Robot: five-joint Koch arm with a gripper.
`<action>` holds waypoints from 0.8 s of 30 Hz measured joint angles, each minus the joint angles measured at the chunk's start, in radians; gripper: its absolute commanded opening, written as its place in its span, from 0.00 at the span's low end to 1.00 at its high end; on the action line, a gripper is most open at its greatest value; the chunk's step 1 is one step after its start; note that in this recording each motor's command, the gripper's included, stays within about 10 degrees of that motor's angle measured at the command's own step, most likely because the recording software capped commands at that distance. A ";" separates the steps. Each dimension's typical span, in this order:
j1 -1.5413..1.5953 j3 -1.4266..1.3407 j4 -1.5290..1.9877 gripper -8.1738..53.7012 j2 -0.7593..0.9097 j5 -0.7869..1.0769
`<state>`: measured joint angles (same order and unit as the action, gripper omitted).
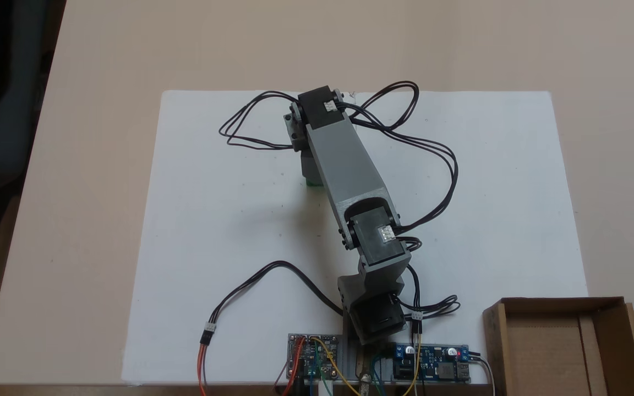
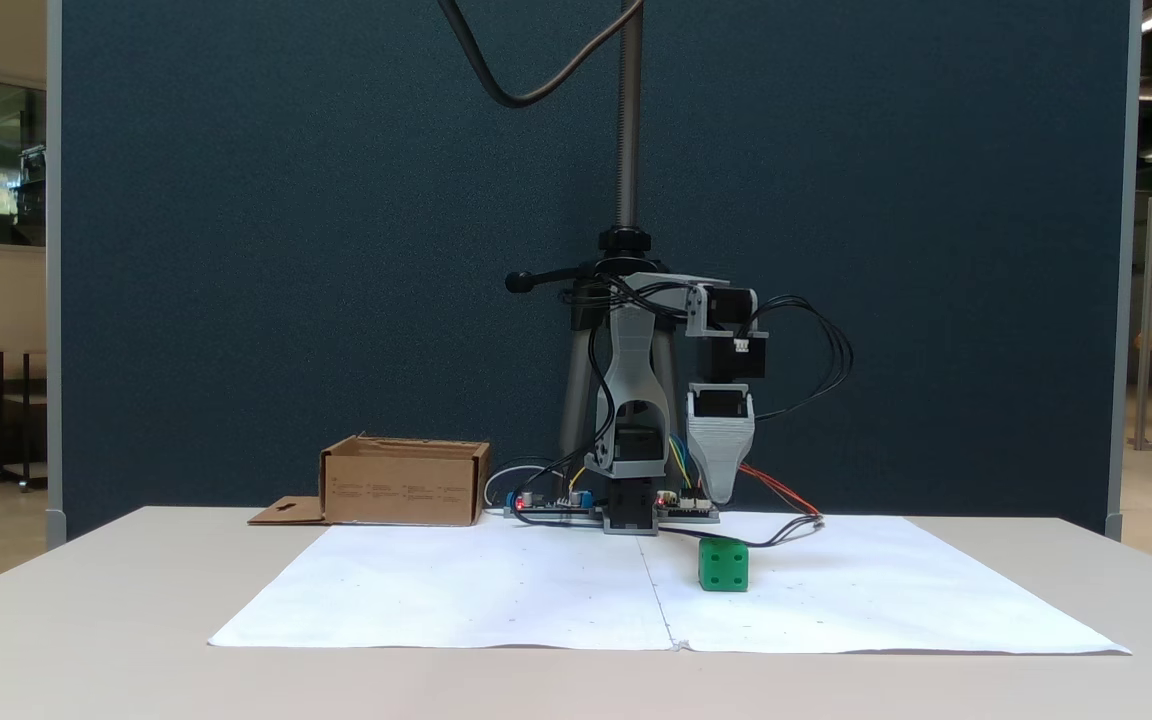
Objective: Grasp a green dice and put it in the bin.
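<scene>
I see the gripper pointing down, hanging just above the green dice, not touching it; jaws line up one behind the other so I can't tell if they're apart or together. Dice sits on the white paper, a sliver peeking out under the arm from above. Cardboard bin stands well apart by the arm's base, on the table

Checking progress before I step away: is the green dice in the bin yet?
No. The green dice sits on the white paper, apart from the bin.
</scene>
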<state>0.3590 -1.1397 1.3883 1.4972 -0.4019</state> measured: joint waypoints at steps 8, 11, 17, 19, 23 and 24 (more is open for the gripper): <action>0.002 -0.084 -0.071 0.82 -0.005 0.000; 0.002 -0.124 -0.109 0.82 -0.003 0.000; 0.002 -0.193 -0.186 0.82 -0.003 0.000; 0.002 -0.199 -0.212 0.82 -0.003 0.000; 0.002 -0.212 -0.245 0.82 -0.021 0.000; 0.002 -0.212 -0.252 0.82 -0.026 0.000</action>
<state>0.3605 -1.3514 1.1367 1.4711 -0.4019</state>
